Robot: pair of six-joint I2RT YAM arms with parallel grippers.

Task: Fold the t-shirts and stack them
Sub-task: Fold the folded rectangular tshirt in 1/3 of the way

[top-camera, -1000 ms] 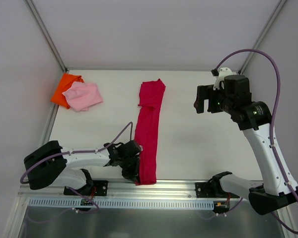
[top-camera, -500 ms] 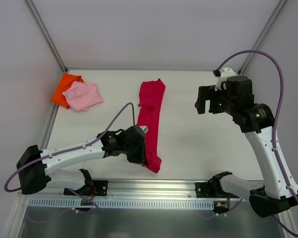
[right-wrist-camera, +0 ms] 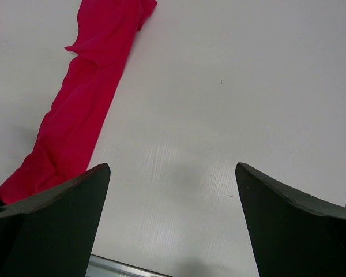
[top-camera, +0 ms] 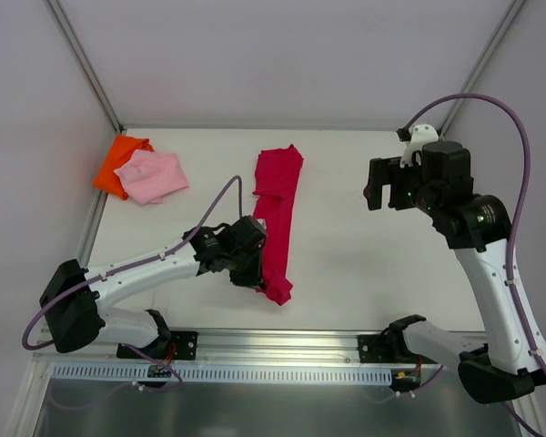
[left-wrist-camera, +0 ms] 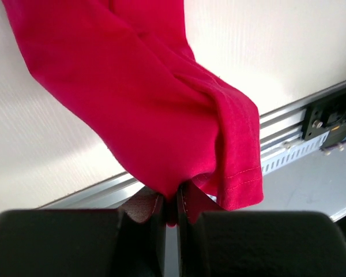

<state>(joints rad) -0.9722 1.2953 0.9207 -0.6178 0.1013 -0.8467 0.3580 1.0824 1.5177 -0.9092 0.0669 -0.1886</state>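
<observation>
The crimson t-shirt (top-camera: 278, 205) lies as a long narrow strip down the middle of the table, its near end lifted and doubled over. My left gripper (top-camera: 255, 273) is shut on that near end; in the left wrist view the red cloth (left-wrist-camera: 144, 104) hangs pinched between the fingers (left-wrist-camera: 147, 208). The pink t-shirt (top-camera: 153, 175) lies as a small bundle on the orange t-shirt (top-camera: 120, 159) at the far left corner. My right gripper (top-camera: 375, 185) is open and empty, held high over the right side; the crimson t-shirt also shows in its view (right-wrist-camera: 83, 109).
A metal rail (top-camera: 282, 341) runs along the table's near edge. White walls with grey corner posts (top-camera: 82, 64) close the back and sides.
My left gripper has lifted the crimson shirt's near end from the table edge and carried it away from the rail, toward the far end. The right arm has shifted slightly right.
</observation>
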